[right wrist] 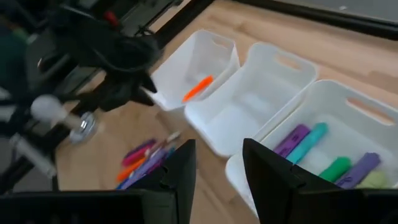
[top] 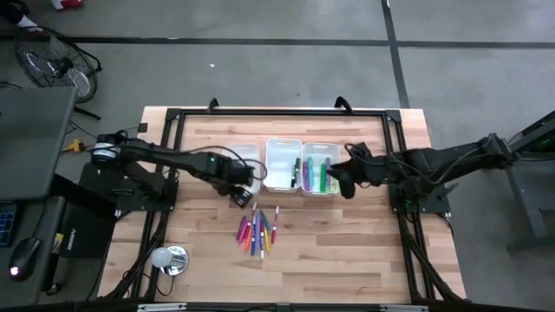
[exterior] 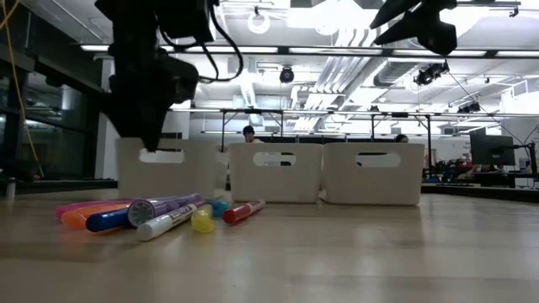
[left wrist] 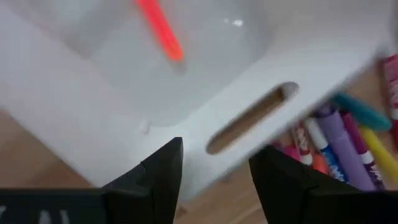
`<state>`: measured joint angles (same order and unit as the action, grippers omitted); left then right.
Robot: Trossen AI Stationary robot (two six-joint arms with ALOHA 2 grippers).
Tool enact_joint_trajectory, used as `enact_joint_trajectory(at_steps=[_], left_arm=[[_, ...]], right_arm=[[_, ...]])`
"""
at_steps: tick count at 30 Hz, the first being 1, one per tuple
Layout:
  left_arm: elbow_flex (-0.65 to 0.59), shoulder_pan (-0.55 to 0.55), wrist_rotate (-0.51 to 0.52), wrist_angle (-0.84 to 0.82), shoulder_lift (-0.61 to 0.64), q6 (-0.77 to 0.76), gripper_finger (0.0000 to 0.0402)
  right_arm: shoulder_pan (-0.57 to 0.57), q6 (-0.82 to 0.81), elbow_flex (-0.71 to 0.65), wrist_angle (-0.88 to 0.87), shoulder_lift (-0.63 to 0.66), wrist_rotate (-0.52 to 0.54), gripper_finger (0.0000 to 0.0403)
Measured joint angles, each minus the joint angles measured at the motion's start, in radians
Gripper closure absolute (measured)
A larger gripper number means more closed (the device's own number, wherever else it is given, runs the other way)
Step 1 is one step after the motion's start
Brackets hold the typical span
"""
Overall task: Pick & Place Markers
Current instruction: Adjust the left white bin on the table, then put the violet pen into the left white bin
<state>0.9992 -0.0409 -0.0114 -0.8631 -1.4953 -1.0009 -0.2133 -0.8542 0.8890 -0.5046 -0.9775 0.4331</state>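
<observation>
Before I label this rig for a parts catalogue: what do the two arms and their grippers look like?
Both arms are dark, jointed links. The left arm has a loose black cable and a small green light; the right arm is similar. The left gripper and right gripper each have two flat, black, wedge-shaped fingers.

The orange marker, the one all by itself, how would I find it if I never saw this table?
Look at the row of three white bins in the middle of the wooden table. Go to the end bin by the left gripper. The orange marker lies alone inside it, while the other loose markers sit piled on the table, outside the bins.
</observation>
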Motion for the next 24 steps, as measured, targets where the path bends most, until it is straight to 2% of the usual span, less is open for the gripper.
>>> enact_joint_trajectory(at_steps=[2, 5, 9, 18, 24], left_arm=[[0.001, -0.033, 0.0, -0.004, -0.014, -0.07, 0.0225], [0.002, -0.07, 0.06, -0.016, -0.019, -0.148, 0.0225], [0.003, -0.062, 0.134, -0.016, -0.018, -0.155, 0.0225], [0.152, -0.004, 0.274, -0.069, -0.017, 0.01, 0.0225], [0.254, 0.031, 0.317, -0.113, -0.017, 0.073, 0.0225]], right_arm=[[-0.017, 0.028, 0.0, -0.004, 0.006, -0.008, 0.0281], [-0.037, 0.08, 0.0, -0.019, 0.017, -0.022, 0.0281], [-0.05, 0.131, 0.0, -0.038, 0.038, -0.032, 0.0281], [-0.056, 0.167, 0.0, -0.045, 0.067, -0.067, 0.0281], [-0.056, 0.164, 0.0, -0.053, 0.069, -0.076, 0.0281]])
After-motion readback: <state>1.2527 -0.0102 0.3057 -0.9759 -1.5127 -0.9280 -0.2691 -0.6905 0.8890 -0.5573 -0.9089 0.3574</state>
